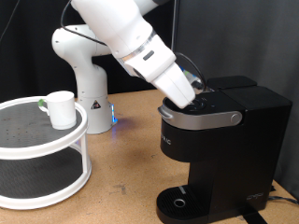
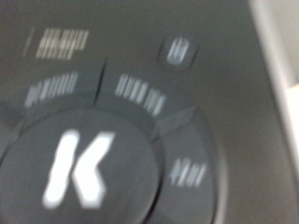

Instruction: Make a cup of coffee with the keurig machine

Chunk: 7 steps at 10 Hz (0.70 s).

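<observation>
The exterior view shows the gripper down on top of the keurig machine, a boxy black coffee maker with a grey curved handle. Whether its fingers are apart cannot be seen. The wrist view shows blurry round buttons. The cup, small, white and round, sits well away on a white shelf.

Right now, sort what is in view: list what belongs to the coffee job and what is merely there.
Belongs to the job:
- boxy matte black coffee maker, its round K button filling the wrist view
- small white cylindrical mug, standing on the stand's top tier
- tool, down at the machine's top

Merely there:
- white round two-tier stand
- wooden table
</observation>
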Motion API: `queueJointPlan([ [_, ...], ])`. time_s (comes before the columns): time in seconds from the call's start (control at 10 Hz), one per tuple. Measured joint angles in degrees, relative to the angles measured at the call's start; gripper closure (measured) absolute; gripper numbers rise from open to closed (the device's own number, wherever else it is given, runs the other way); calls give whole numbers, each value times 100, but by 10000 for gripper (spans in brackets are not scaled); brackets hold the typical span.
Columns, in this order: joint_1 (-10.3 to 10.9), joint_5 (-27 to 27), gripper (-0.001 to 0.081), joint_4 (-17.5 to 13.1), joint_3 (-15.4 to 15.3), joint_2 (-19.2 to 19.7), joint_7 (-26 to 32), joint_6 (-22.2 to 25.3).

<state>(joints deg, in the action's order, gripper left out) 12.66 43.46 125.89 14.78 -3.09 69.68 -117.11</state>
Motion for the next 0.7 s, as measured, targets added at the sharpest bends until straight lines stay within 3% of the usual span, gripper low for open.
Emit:
queueJointPlan([
  [0.2, -15, 828, 806, -159, 78, -32, 232, 373],
  [0.5, -71, 958, 806, -560, 204, -120, 105, 1129],
  [0.7, -67, 1071, 806, -454, 176, -127, 37, 831],
])
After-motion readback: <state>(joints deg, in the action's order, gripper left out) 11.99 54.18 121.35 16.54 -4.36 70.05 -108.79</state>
